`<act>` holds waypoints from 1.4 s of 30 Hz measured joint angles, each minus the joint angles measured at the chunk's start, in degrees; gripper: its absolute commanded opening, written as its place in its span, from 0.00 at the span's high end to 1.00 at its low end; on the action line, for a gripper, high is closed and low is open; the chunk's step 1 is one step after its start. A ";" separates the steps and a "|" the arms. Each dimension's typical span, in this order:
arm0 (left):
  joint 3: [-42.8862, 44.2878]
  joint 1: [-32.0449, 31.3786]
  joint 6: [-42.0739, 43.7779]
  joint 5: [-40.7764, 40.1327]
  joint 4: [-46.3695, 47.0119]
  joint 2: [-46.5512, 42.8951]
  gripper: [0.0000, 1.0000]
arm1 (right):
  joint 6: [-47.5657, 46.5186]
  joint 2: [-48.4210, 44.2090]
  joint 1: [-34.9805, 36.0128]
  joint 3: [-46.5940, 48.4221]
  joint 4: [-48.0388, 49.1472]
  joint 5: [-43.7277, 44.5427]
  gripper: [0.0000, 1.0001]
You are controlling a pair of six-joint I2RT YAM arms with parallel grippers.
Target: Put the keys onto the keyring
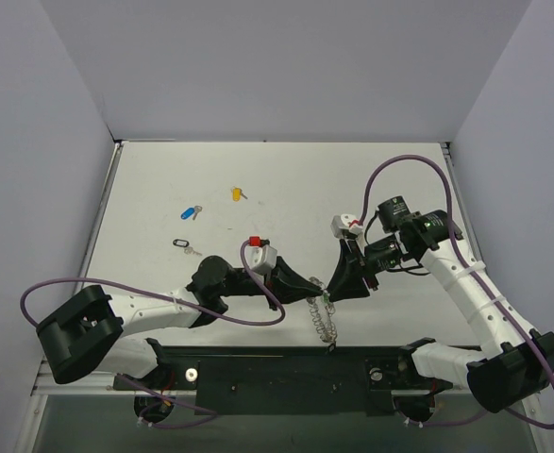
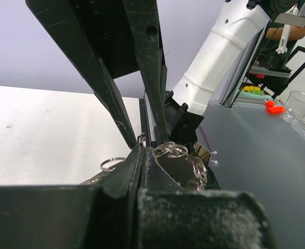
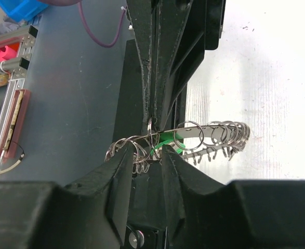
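Threading step. The left tool (image 1: 319,286) clamps the keyring (image 1: 326,321), which hangs below it. The right tool (image 1: 334,284), narrow, brackets the green-headed key (image 3: 169,141) at the keyring's top; whether it grips cannot be told. Next: guide the key onto a wire loop.

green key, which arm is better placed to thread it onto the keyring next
right. the right gripper has the green key between its fingers right at the keyring; the left gripper is shut on the keyring, steadying it
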 measured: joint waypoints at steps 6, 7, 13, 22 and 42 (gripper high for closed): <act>-0.04 0.00 -0.46 -0.04 1.62 0.48 1.00 | 2.95 0.00 0.00 -1.95 2.71 -0.35 0.85; -0.13 0.00 -0.50 -0.04 1.88 0.48 1.00 | 3.52 0.00 0.00 -2.27 3.10 -0.35 0.87; -0.61 0.04 -0.55 -0.28 2.71 0.48 1.00 | 5.53 -0.02 0.00 -2.86 4.92 -0.42 0.92; -1.31 0.39 -0.55 -0.48 4.31 0.48 1.00 | 6.84 -0.09 -0.04 -2.91 5.25 -1.79 1.00; -2.23 3.19 1.25 3.61 5.40 -0.02 1.00 | 34.10 -0.74 -0.04 -8.94 23.30 -4.17 1.00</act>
